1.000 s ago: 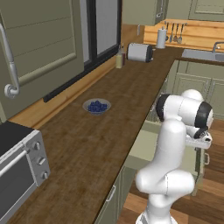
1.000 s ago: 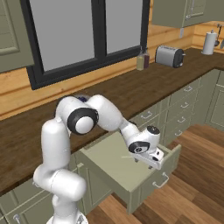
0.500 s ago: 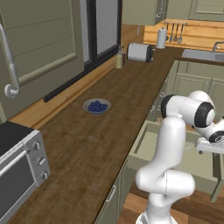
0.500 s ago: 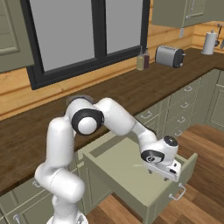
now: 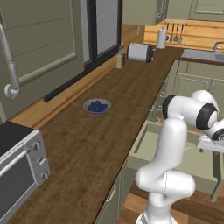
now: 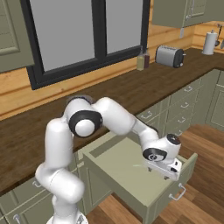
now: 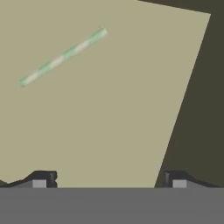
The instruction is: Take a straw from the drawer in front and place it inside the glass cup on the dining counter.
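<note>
A: What is seen of the room, taken from the left of the frame across?

B: A kitchen is shown. In the left base view a toaster oven [image 5: 19, 168] sits at the lower left, a bowl of blueberries [image 5: 96, 106] lies mid-frame on the long wooden bench [image 5: 83, 144], and a toaster [image 5: 140, 52] stands at the upper right. The drawer [image 6: 131, 168] is pulled out at the lower centre of the right base view.

A: Where is the straw found?

B: In the hand view the straw [image 7: 61, 57] lies flat on the drawer floor at the upper left, slanted, well apart from the walls. It is striped green and white.

A: And the claw?

B: The claw [image 7: 109, 179] is spread wide, nothing being held; it hangs above the drawer, off to the lower right of the straw.

A: How is the straw expected to handle?

B: It is judged very light, thin and easily crushed or rolled. A gentle pinch across its middle is advised, with the fingertips [image 7: 41, 179] turned square to its length.
</note>
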Controlling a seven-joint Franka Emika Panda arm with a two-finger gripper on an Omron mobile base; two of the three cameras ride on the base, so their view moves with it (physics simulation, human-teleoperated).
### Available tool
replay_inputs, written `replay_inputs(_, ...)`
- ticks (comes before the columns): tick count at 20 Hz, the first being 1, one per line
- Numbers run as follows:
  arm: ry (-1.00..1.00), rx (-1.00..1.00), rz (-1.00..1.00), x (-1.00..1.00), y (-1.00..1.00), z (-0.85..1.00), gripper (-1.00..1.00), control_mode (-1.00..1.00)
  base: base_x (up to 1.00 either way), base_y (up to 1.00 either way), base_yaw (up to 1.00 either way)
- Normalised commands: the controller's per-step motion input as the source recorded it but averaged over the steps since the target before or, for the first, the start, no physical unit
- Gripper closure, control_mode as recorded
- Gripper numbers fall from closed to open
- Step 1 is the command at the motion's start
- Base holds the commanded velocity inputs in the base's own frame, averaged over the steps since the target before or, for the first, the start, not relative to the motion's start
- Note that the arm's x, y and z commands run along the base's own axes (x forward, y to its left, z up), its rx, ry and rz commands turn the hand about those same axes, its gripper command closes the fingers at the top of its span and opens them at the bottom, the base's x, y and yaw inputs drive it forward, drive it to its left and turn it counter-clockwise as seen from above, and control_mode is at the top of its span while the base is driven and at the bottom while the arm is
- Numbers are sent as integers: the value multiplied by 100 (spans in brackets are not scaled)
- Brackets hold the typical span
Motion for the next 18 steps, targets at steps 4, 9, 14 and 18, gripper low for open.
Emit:
replay_inputs(4, 0, -1, -2, 10, 51, 32, -100, -100, 0, 0, 0)
replay_inputs(9, 0, 0, -15, 26, 58, 10, -100, -100, 0, 0, 0)
replay_inputs(14, 5, 0, -39, 22, 18, -5, -100, -100, 0, 0, 0)
replay_inputs(18, 10, 0, -47, 13, -1, -8, -100, -100, 0, 0, 0)
